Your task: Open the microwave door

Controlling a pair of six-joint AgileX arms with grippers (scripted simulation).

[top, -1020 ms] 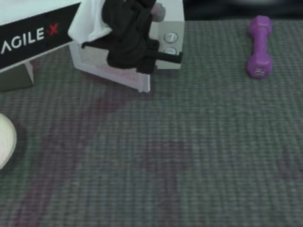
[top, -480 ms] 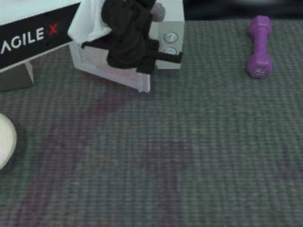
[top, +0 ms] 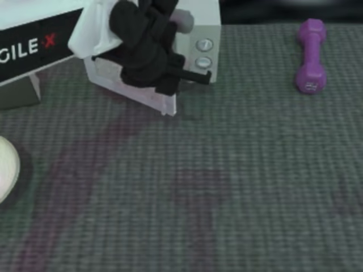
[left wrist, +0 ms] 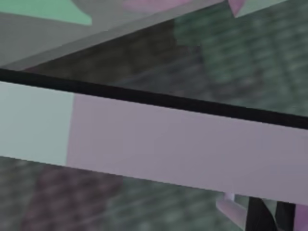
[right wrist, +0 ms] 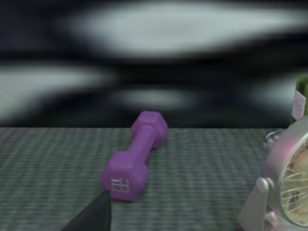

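The white microwave point(top: 207, 22) stands at the table's far edge, left of centre, with two round knobs point(top: 204, 44) on its front. The microwave door point(top: 133, 90) is swung out at an angle toward the left. My left gripper point(top: 170, 84) hangs over the door's free end, shut on its edge. In the left wrist view the door point(left wrist: 183, 139) crosses as a broad pale band, with the pale green interior point(left wrist: 43, 9) beyond it and the left gripper point(left wrist: 270, 217) dark at its edge. My right gripper point(right wrist: 95, 216) is outside the top view and shows only as a dark sliver.
A purple dumbbell point(top: 310, 55) lies at the far right, also in the right wrist view point(right wrist: 136, 154). My white and black lettered left arm reaches in from the far left. A pale round object point(top: 7, 167) sits at the left edge. A silver round object point(right wrist: 288, 178) stands beside the right arm.
My left gripper has moved a little to the left and the door's free end has swung with it, slightly farther from the knob panel.
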